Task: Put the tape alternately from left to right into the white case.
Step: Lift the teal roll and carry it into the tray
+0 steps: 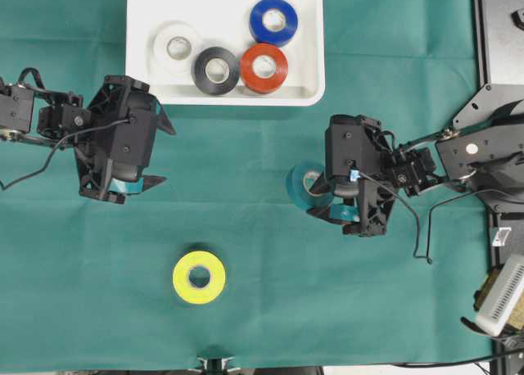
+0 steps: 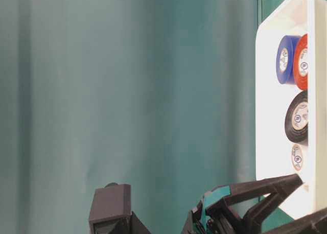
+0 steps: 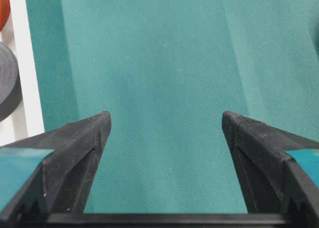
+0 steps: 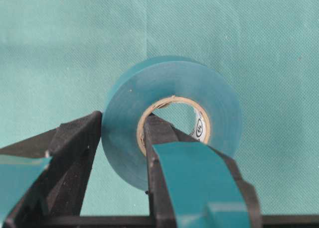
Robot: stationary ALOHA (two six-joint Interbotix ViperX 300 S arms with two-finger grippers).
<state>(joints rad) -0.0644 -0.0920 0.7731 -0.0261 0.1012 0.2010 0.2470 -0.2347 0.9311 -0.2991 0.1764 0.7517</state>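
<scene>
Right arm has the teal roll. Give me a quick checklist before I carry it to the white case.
1. Grip on teal roll: right end effector is shut on its wall, one finger inside the core, one outside. Ok.
2. Roll clear of the cloth: cannot tell.
3. Free space in the white case: white roll, black roll, red roll and blue roll inside; bare floor at the left and right edges. Ok.
4. Left end effector: open, empty, beside the case's near left corner, off the direct path. Ok.
5. Yellow roll: on the cloth, away from the route. Ok.
</scene>
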